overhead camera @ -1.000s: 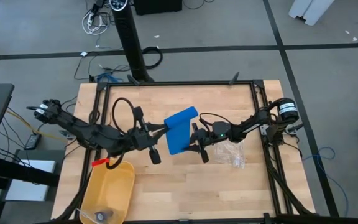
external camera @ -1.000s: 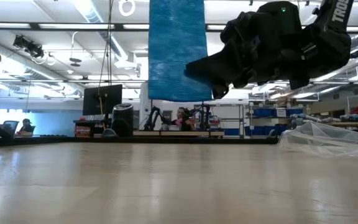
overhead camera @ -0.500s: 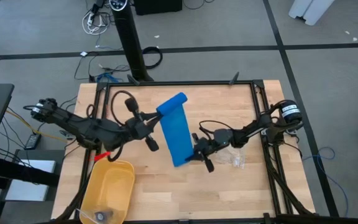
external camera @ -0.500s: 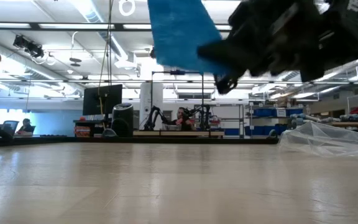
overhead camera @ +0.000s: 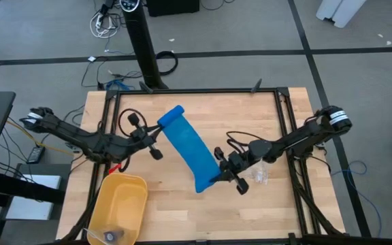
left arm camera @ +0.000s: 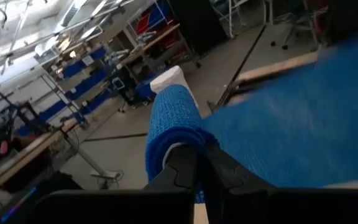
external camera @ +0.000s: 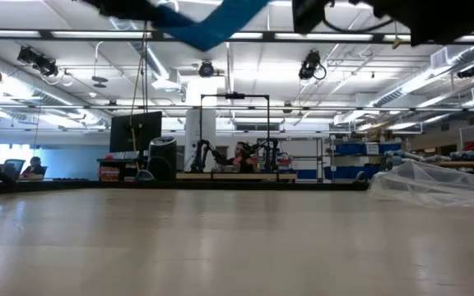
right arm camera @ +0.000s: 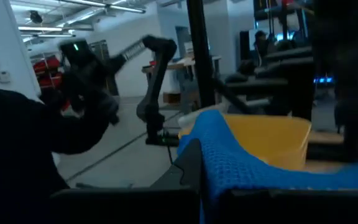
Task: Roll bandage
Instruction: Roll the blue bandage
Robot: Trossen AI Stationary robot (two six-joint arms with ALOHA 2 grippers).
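blue bandage (overhead camera: pixel 188 148) being held stretched in air above wooden table (overhead camera: pixel 250 112), running diagonally between two grippers. far end, partly rolled, being pinched by left gripper (overhead camera: pixel 156 136), fingers (left arm camera: pixel 185 171) pressed together on fabric. near end being clamped by right gripper (overhead camera: pixel 220 174), jaws closed on it. yellow bin (overhead camera: pixel 118 207) sitting near table's front-left corner, clear plastic bag (overhead camera: pixel 257 171) lying just beside right gripper.

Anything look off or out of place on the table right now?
Nothing stands out. The bandage hangs stretched in the air between the left gripper and the right gripper, each shut on one end. The yellow bin sits upright near the table's front left corner.
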